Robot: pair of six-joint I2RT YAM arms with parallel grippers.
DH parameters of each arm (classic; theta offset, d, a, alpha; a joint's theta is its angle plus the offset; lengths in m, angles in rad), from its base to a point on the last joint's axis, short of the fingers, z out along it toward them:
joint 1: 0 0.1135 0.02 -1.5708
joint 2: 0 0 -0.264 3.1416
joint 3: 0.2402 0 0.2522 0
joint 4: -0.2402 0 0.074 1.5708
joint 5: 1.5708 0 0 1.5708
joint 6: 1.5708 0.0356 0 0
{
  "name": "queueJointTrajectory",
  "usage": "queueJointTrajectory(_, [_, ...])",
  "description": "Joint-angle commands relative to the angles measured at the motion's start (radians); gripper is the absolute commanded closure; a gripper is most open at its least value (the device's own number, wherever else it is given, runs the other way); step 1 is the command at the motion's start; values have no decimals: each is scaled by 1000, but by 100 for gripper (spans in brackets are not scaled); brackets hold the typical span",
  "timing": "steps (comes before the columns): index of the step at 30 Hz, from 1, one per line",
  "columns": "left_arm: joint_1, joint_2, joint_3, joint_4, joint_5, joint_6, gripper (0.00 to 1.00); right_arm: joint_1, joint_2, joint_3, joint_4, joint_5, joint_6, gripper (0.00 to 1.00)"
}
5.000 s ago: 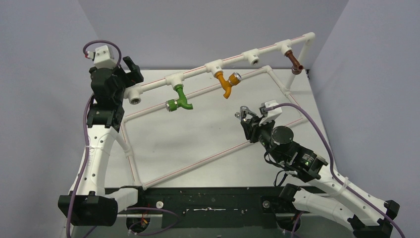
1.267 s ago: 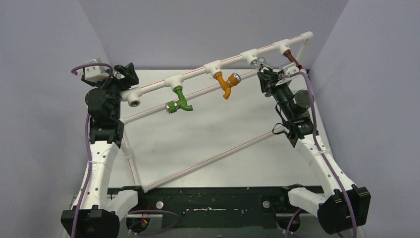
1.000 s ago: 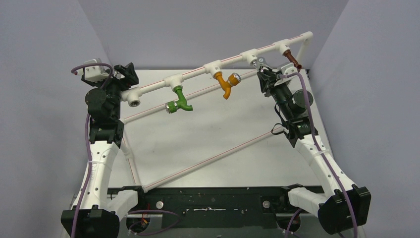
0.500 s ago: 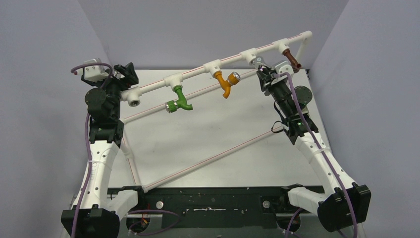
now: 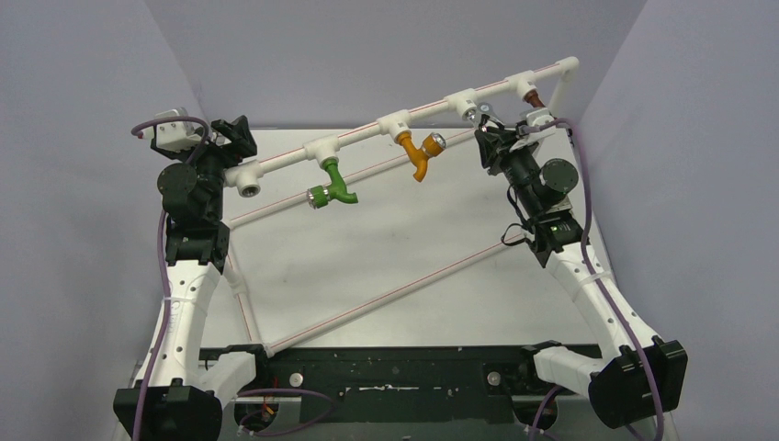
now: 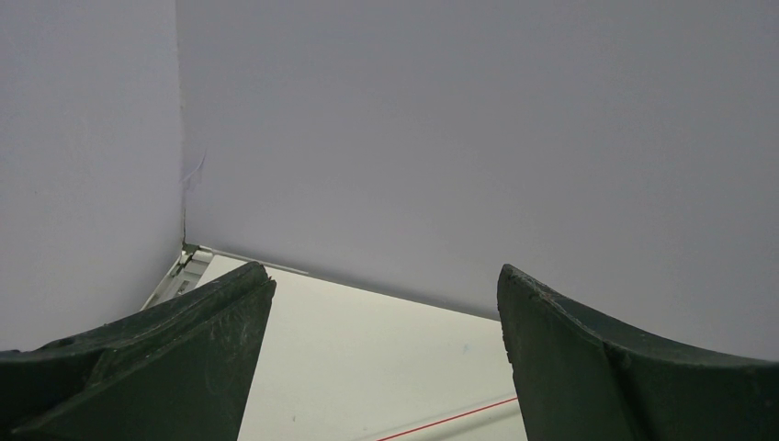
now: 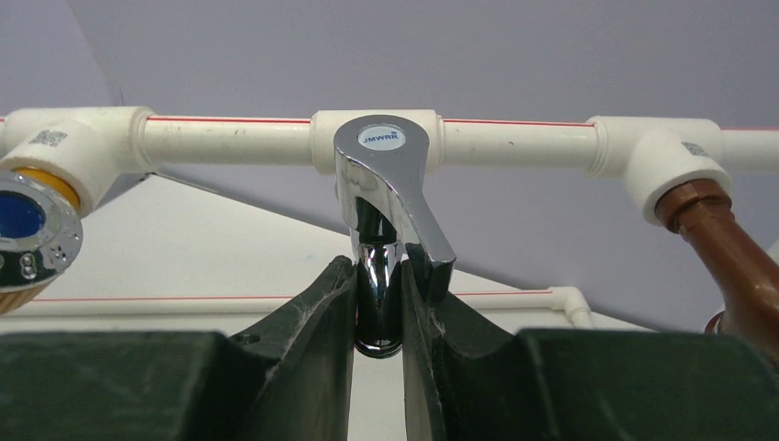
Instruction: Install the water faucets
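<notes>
Right gripper [image 7: 378, 285] clenches the chrome tap [image 7: 386, 175] (lever cap facing the camera) just before the white pipe [image 7: 230, 140]; left gripper [image 6: 383, 285] gapes, empty

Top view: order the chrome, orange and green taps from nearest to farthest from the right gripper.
1. Chrome tap: held in the jaws, right of the others.
2. Orange tap: mid-pipe, to the left.
3. Green tap: farther left still.

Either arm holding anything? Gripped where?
The right gripper holds the chrome faucet, jaws pinching its body just below the lever handle. The left gripper is open and empty.
</notes>
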Motion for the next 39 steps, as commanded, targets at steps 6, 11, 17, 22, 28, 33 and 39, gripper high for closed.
queueJointTrajectory(6, [12, 40, -90, -293, 51, 5, 10, 3, 10, 42, 96, 190, 321, 100])
queueJointTrajectory(11, [13, 40, -91, -293, 54, 3, 10, 3, 8, 48, 79, 245, 483, 100])
queueJointTrajectory(17, [12, 39, -91, -293, 53, 4, 10, 2, 5, 70, 10, 318, 700, 100])
queueJointTrajectory(22, [13, 39, -91, -292, 56, 3, 10, 2, 7, 70, -6, 335, 853, 100])
queueJointTrajectory(28, [14, 40, -91, -293, 58, 3, 10, 2, -6, 52, -25, 360, 1051, 100])
queueJointTrajectory(33, [15, 40, -91, -293, 60, 3, 10, 3, -14, 62, -86, 380, 1212, 100])
queueJointTrajectory(39, [16, 39, -91, -291, 64, 3, 10, 8, -20, 53, -123, 384, 1412, 100])
